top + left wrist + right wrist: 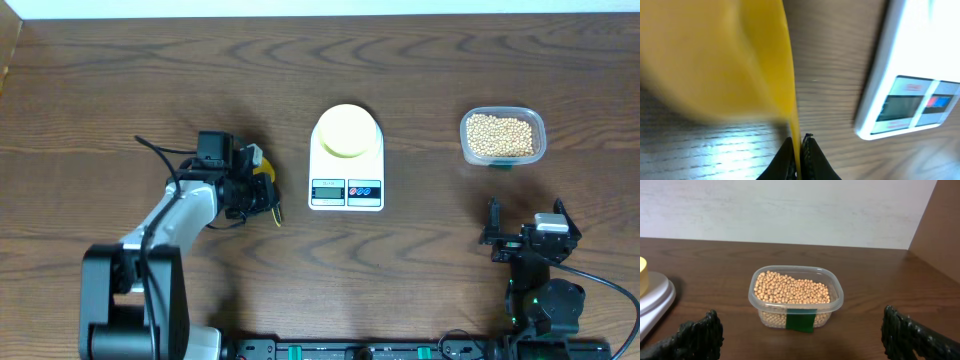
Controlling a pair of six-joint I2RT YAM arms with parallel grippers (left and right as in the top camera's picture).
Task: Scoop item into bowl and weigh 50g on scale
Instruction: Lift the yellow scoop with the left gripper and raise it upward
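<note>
Dark wood table (120, 90) fills my overhead view. Left arm (170, 215) reaches in from the near-left corner, and its left gripper (255, 190) sits just left of the scale. The right gripper (802, 337) is at the near right, jaws spread wide with nothing between them, facing the tub from the near side and well short of it. White scale (372, 150) sits centre, display edge towards me; the LCD (902, 107) is too blurred to read. Clear plastic tub (792, 269) stands at the far right, well apart from the scale. Pale-yellow bowl (346, 132) rests on the far half of the scale platform; I see nothing in it from above. Yellow scoop (715, 55) is pinched by a thin edge between the closed left jaws, its body blurred and close to the lens; I cannot tell whether it touches the wood. Beans (792, 291) are all in the tub, heaped near its rim. A green label (801, 320) is on the tub's near wall.
</note>
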